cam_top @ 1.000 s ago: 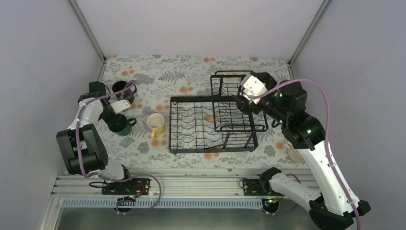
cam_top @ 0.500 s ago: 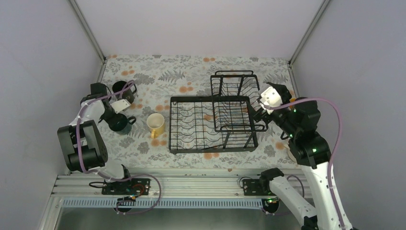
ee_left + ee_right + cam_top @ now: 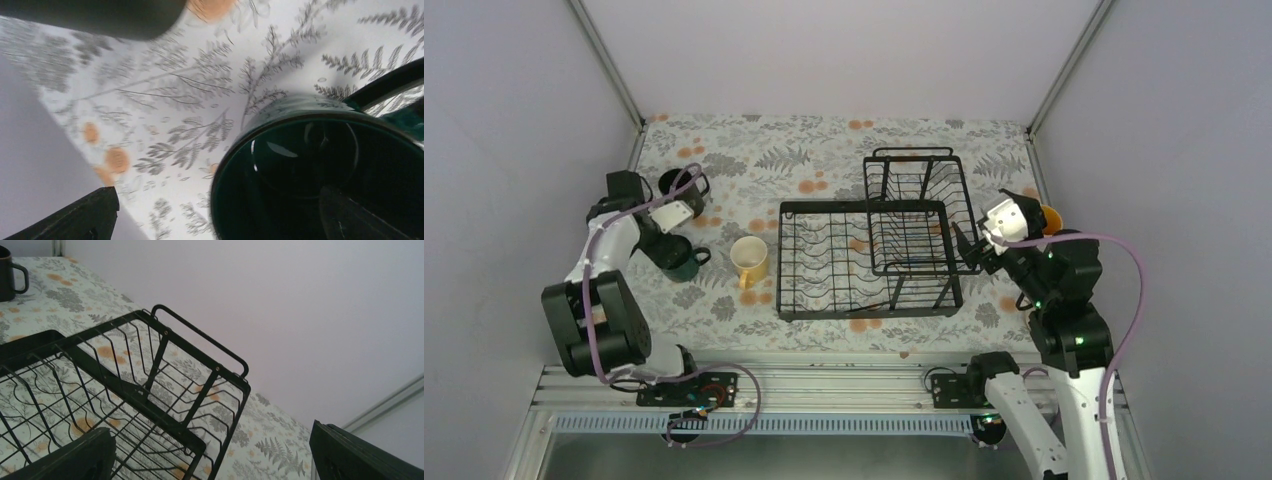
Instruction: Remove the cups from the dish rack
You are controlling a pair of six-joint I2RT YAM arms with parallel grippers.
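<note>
**Three cups left of the rack, both claws spread**

At the left of the overhead frame, the left claw (image 3: 217, 217) is spread wide over the dark teal-green mug (image 3: 680, 262). One finger (image 3: 350, 220) reaches inside the mug and the other sits outside, clear of its wall, so it grips nothing. The black mug (image 3: 680, 187) stands just above it. The pale yellow mug (image 3: 750, 260) is to its right, near the dish rack (image 3: 869, 250) at centre on the floral surface (image 3: 754, 140). The right claw (image 3: 970, 252) hovers at the rack's right edge, fingers far apart and holding nothing. An orange-lined mug (image 3: 1051, 218) peeks out behind that wrist, right of the rack.
</note>
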